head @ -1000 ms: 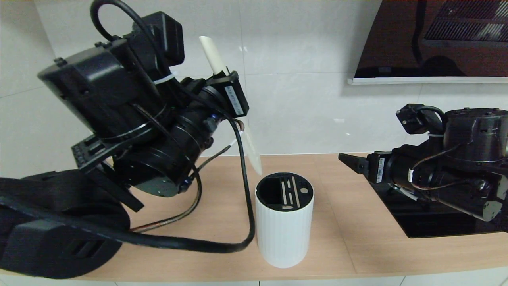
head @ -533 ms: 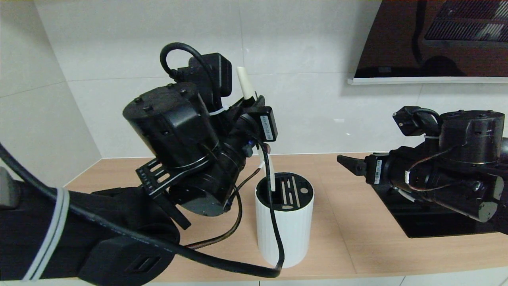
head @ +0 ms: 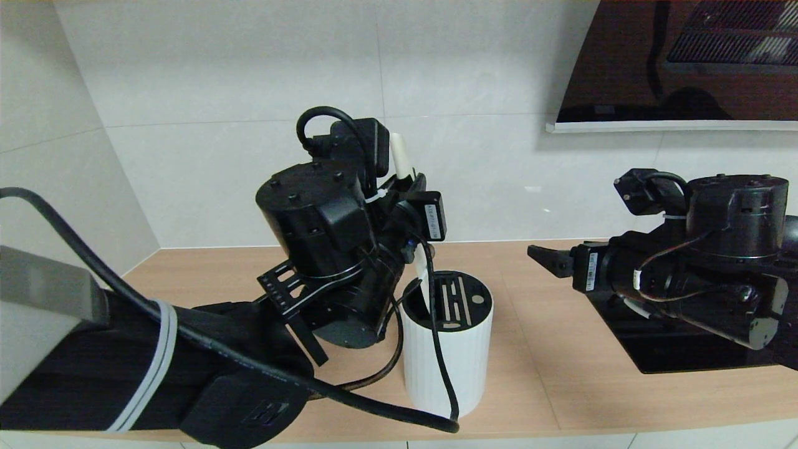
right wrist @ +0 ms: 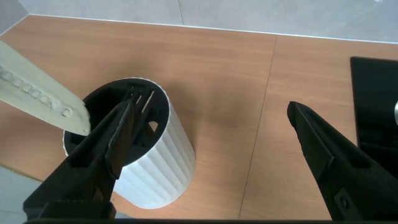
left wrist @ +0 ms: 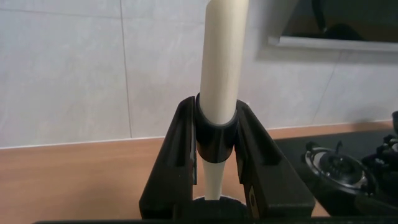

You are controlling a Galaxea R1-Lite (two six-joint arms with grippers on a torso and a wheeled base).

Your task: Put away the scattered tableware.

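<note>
A cream-handled knife (head: 399,153) with a pale perforated blade (right wrist: 37,93) hangs upright, its handle (left wrist: 222,62) clamped in my left gripper (head: 408,187), which is shut on it. The blade tip is inside the wide slot of the white ribbed holder (head: 446,362), which has a black slotted top (right wrist: 134,115). The holder stands near the counter's front edge. My right gripper (head: 543,257) hovers to the holder's right, level with its top. Its fingers are spread open with nothing between them (right wrist: 208,111).
The wooden counter (head: 548,374) ends just in front of the holder. A black cooktop (head: 654,355) lies at the right under my right arm, with a burner (left wrist: 339,165). A dark range hood (head: 679,62) hangs above. White tiled walls close the back and left.
My left arm has swung right and down, bringing the knife from above the holder until its blade entered the wide slot. The right arm has barely moved.
</note>
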